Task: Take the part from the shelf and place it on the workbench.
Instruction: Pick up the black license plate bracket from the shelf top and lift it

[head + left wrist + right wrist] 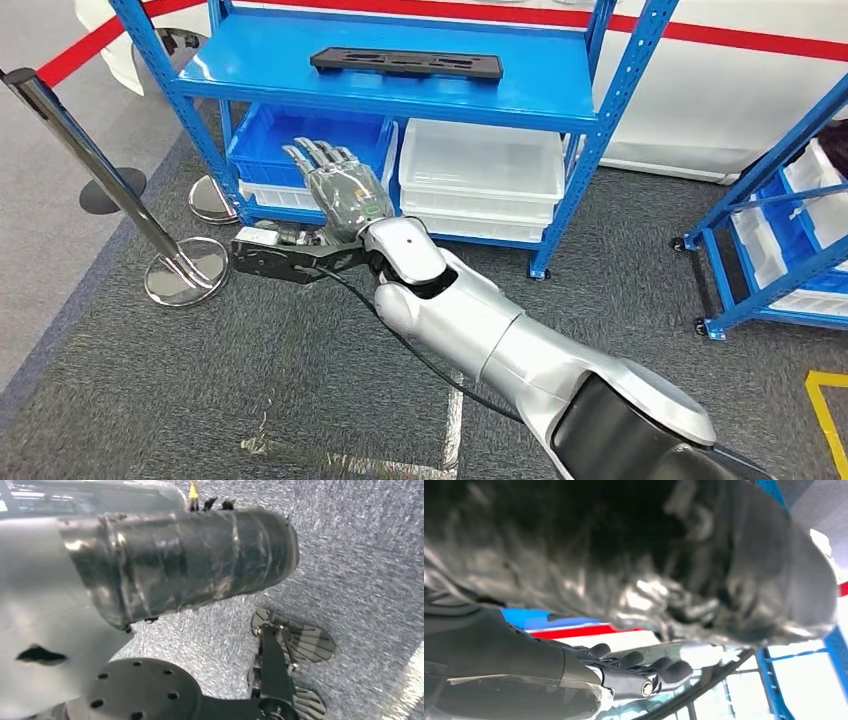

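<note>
Stanchions: two chrome posts (95, 155) on round bases stood on the grey carpet (250, 380) left of the shelf, one leaning across the view
Shelf: a blue metal shelf (400, 85) with a flat blue top deck; behind it a white car with a red stripe
Part: a long, flat black part (406, 63) lay on the top deck, nearer the back edge and right of centre, untouched
Bins: under the deck, a blue bin (290, 140) at the left end and stacked clear bins (480, 170) at the right end
Right hand: the right hand (335, 185) was raised in front of the blue bin, below the deck's front edge and well apart from the part, fingers straight and spread, holding nothing
Left hand: in its wrist view, blurred; I cannot tell whether it was released or clenched
Second rack: another blue rack (780, 230) stood at the far right
</note>
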`<action>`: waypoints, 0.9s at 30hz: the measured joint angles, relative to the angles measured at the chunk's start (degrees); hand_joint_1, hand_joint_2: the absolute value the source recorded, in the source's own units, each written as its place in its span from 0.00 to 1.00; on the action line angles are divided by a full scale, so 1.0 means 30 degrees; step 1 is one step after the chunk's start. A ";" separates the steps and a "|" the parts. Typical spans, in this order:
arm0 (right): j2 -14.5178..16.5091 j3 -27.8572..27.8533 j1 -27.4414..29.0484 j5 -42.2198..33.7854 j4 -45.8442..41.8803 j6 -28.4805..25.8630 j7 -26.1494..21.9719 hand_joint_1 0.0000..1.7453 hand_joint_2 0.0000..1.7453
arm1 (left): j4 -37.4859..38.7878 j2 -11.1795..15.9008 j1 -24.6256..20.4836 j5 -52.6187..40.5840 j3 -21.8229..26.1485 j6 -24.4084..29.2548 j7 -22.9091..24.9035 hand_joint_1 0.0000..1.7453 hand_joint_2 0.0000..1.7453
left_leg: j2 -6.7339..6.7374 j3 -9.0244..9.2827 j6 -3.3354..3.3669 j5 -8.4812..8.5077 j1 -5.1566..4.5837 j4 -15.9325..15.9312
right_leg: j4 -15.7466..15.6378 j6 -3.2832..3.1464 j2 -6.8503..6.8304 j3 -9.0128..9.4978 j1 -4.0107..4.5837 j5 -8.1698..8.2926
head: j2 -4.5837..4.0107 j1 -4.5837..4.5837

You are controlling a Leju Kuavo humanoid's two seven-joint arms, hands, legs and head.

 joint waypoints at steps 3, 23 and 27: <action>-0.0016 0.0000 -0.0005 0.0051 -0.0004 0.0035 0.0000 0.00 0.00 | 0.0000 0.0015 -0.0014 -0.0018 0.0000 -0.0002 0.0000 0.00 0.00 | 0.0048 -0.0001 -0.0298 -0.0272 0.0069 0.0176 | -0.0316 -0.0224 0.0046 0.0281 -0.0109 -0.0044 | 0.0000 -0.0018; -0.0104 -0.0004 -0.0110 0.0884 0.0071 0.0255 0.0488 0.00 0.00 | 0.0000 0.0075 0.0030 -0.0047 -0.0015 0.0053 0.0013 0.00 0.00 | -0.0062 -0.0575 0.0413 0.0597 0.0095 -0.0025 | 0.4906 0.0450 -0.0020 -0.1566 -0.0187 -0.2952 | 0.0000 -0.0020; -0.0217 0.0000 -0.0042 0.1145 0.0102 0.0279 0.0630 0.00 0.00 | 0.0000 0.0084 0.0052 -0.0051 -0.0018 0.0033 0.0013 0.00 0.00 | -0.0247 -0.0131 0.0358 0.0260 0.0059 -0.0016 | 0.2337 0.0118 0.0009 -0.1134 -0.0129 -0.0526 | 0.0000 -0.0011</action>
